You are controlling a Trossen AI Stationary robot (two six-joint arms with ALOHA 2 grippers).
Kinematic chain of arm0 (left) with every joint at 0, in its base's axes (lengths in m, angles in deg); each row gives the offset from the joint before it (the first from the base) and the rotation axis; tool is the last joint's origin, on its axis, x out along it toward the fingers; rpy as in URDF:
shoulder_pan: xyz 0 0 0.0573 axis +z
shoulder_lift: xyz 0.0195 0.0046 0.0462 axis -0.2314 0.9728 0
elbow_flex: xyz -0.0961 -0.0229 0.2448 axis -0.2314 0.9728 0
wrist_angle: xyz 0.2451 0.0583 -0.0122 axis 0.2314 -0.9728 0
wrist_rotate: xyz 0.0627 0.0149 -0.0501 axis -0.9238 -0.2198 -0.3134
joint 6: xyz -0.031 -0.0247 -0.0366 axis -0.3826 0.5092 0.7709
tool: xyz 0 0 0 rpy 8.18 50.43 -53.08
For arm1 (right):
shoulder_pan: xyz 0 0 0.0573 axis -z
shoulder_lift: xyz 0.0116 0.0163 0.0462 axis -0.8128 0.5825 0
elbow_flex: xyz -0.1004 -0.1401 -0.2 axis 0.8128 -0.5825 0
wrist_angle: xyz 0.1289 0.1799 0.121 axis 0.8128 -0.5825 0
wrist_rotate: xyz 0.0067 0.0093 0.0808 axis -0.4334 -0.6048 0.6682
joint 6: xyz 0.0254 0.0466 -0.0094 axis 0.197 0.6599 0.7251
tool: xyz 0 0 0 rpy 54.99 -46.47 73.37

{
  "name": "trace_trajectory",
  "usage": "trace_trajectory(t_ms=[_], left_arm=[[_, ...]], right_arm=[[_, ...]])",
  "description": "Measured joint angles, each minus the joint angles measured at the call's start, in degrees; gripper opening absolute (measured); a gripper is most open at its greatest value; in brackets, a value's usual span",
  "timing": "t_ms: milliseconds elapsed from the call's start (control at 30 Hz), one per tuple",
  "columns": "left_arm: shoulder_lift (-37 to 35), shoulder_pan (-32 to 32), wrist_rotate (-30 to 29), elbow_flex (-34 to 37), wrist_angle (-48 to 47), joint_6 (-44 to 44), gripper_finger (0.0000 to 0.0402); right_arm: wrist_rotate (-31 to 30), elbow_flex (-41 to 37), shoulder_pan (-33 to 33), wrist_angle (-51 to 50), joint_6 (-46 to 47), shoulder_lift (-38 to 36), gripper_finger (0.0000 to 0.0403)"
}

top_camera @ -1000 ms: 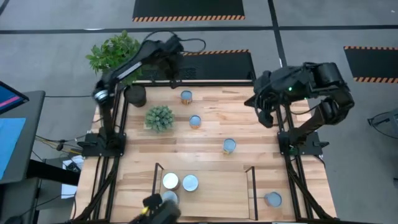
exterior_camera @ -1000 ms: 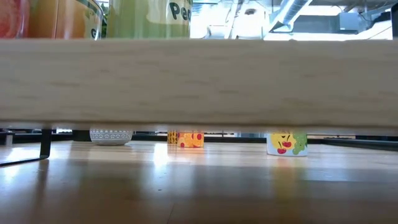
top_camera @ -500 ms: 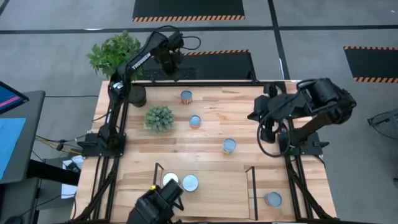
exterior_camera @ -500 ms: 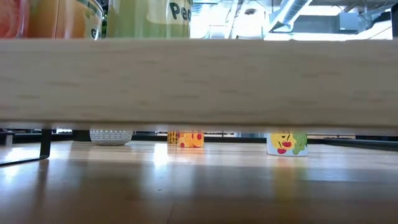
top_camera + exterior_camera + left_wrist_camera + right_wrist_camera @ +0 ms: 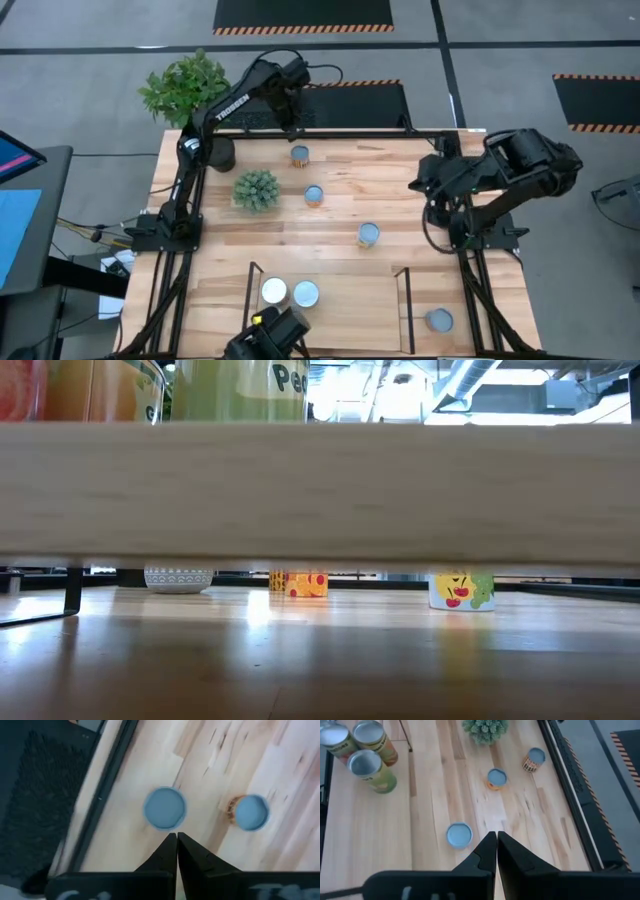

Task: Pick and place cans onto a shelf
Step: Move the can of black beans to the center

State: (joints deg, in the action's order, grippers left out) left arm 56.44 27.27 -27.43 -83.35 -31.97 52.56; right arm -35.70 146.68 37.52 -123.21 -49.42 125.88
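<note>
Three cans stand loose mid-table: a far can [image 5: 300, 155], one [image 5: 314, 195] nearer, one [image 5: 369, 235] right of centre. Another can [image 5: 438, 320] stands at the near right. The wooden shelf [image 5: 345, 300] carries two cans [image 5: 274, 291] [image 5: 306, 293] in the high view; the right wrist view shows a third [image 5: 367, 767]. My left gripper [image 5: 292, 128] is shut and empty, raised at the far edge above the far can [image 5: 165, 809]. My right gripper [image 5: 418, 183] is shut and empty, raised over the table's right side.
A leafy plant in a black pot [image 5: 215, 152] stands at the far left corner, and a small green plant [image 5: 257, 190] beside it. A dark object [image 5: 272, 335] overhangs the near edge by the shelf. The shelf board [image 5: 320, 490] fills most of the low view.
My left gripper has shifted along the far edge toward the table's right and now stands over the far can. My right arm has folded back a little, its gripper moving down and toward the near right. The dark object at the near edge has shifted. No can has moved.
</note>
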Motion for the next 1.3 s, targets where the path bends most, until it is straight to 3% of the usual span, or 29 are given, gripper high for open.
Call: trace_trajectory(t_ms=[200, 333, 500, 700, 1033, 1300], left_arm=[[-1.2, 0.5, -2.8, -0.2, -1.8, -4.6, 0.0000], [-1.9, 1.2, -1.1, -0.1, -2.8, -4.0, 0.0000], [-2.0, 1.4, 4.9, -0.1, -2.5, 5.5, 0.0000], [-1.8, -1.8, -1.0, 0.0, 6.3, 23.3, 0.0000], [1.3, -6.0, -7.2, 0.1, 24.7, 40.9, 0.0000], [4.6, -6.5, -9.0, 2.8, 23.4, 45.9, 0.0000]], right_arm=[[-1.4, -4.7, -0.1, 0.0, 3.5, -3.6, 0.0038], [-5.1, -9.3, 0.1, 0.5, 11.2, -6.1, 0.0038], [-14.1, -15.0, 1.1, 0.4, 23.8, -7.4, 0.0038], [-16.3, -18.6, 4.4, 0.6, 36.1, -6.3, 0.0038], [-15.3, -19.1, 11.2, 0.4, 37.1, -3.4, 0.0038], [-14.5, -19.0, 15.2, 0.0, 34.5, -4.9, 0.0038]])
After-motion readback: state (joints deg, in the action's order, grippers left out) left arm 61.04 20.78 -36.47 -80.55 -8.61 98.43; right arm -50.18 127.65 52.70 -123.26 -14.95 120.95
